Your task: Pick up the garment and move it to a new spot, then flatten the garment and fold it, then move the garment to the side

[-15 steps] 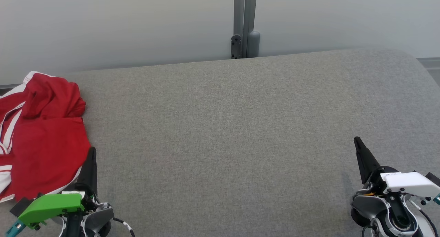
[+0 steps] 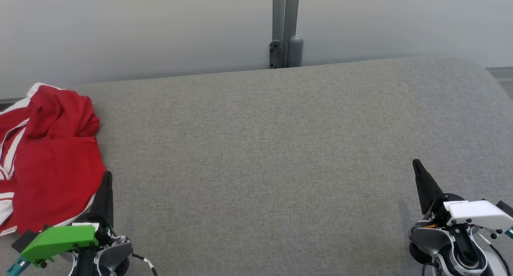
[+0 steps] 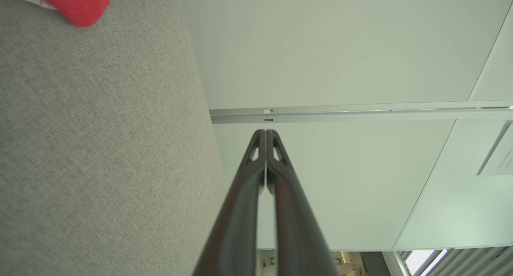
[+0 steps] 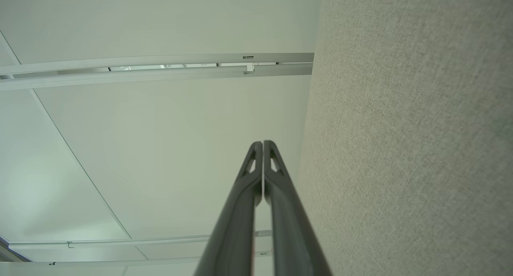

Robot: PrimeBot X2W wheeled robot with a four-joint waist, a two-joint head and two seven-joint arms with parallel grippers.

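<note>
The red garment (image 2: pixel 48 156) with white stripe trim lies crumpled at the far left of the grey fabric surface (image 2: pixel 272 156), partly cut off by the head view's left edge. My left gripper (image 2: pixel 107 176) stands shut just right of the garment's lower edge, fingers pointing up, holding nothing. In the left wrist view its fingertips (image 3: pixel 265 132) are pressed together, and a red corner of the garment (image 3: pixel 82 5) shows at the top left. My right gripper (image 2: pixel 417 164) is shut and empty at the lower right, far from the garment; its tips (image 4: pixel 262 144) meet in the right wrist view.
A pale wall runs behind the grey surface, with a grey vertical post (image 2: pixel 285 27) at the middle of the back edge. The surface curves down at its far right (image 2: pixel 485 79). Wide bare fabric lies between the two grippers.
</note>
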